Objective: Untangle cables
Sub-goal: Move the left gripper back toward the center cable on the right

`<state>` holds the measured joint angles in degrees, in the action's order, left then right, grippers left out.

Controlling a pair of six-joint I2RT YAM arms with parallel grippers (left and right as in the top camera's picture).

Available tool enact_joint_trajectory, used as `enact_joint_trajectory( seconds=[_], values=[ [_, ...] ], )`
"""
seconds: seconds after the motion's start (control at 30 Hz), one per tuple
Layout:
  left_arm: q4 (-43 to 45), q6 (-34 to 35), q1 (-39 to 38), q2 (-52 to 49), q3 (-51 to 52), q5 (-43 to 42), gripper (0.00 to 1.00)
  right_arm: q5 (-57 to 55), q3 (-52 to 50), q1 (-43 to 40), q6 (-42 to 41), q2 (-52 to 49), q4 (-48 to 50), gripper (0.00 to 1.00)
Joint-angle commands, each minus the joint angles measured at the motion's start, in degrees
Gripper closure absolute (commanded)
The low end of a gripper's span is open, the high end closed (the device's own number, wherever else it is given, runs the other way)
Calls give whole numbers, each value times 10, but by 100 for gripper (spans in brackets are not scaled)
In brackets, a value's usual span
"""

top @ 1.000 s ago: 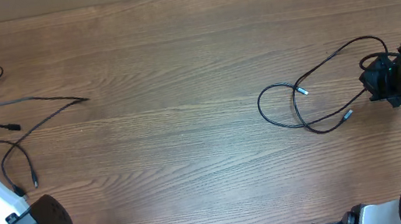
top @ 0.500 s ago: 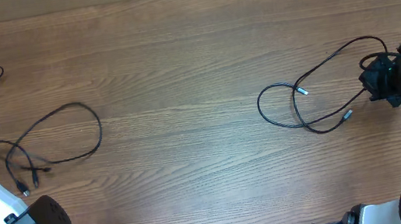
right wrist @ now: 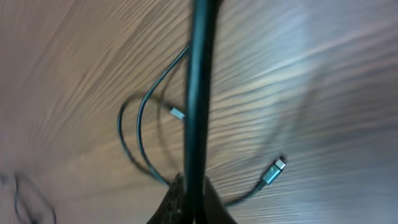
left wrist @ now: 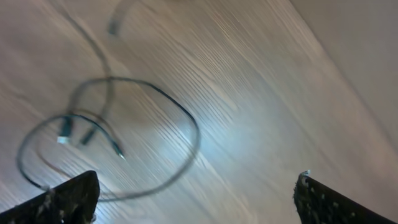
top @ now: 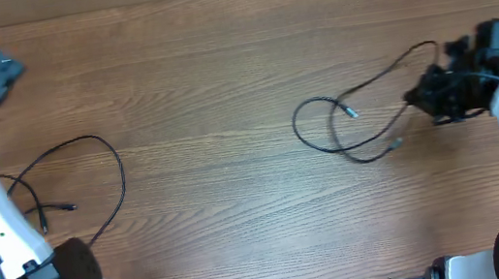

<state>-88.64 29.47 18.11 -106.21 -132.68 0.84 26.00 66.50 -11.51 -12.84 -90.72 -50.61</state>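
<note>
Left gripper [top: 0,69], spread wide, hangs by the desk's [top: 220,65] far-left corner near a loose cable [top: 122,172]; right gripper [top: 417,96] clamps a second cable [top: 296,131] near the right edge, open wood between.

light: even, soft | wrist views — cables [left wrist: 186,113] motion-blurred | glare: tabletop [left wrist: 249,130]

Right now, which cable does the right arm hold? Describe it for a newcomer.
On the right half of the wooden table, a thin black cable loops with two silvery tips lying free and runs into the right end effector. Unlike the other cable near the left edge, it is gripped, not loose.
</note>
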Motion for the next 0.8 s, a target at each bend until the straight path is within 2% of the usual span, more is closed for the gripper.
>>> enact_joint_trajectory(
  seconds=[0.0, 0.07, 0.2, 0.27, 0.37, 0.47, 0.5, 0.57, 0.77],
  values=[
    [-7, -27, -47, 10, -2, -22, 1, 18, -3, 68, 24, -2, 2, 96],
    [-6, -28, -71, 10, -2, -23, 1, 17, -2, 101, 8, -2, 7, 96],
    [7, -82, -118, 10, -2, -37, 2, 18, -1, 154, -63, -2, 18, 94],
    [8, -104, -141, 10, -2, -37, 0, 20, -1, 169, -80, -2, 24, 82],
    [5, -120, -174, 9, -2, -37, 0, 19, 0, 171, -97, -2, 25, 50],
    [4, -133, -212, 5, -1, -39, 0, 19, 1, 158, -99, -2, 23, 27],
    [5, -135, -227, 2, 1, -39, 0, 17, 2, 151, -99, -2, 21, 16],
    [8, -137, -257, -4, 4, -39, 0, 8, 6, 132, -102, -2, 10, 5],
    [16, -150, -354, -50, 6, -43, 1, -27, 19, 47, -112, -2, -35, 1]
  ],
)
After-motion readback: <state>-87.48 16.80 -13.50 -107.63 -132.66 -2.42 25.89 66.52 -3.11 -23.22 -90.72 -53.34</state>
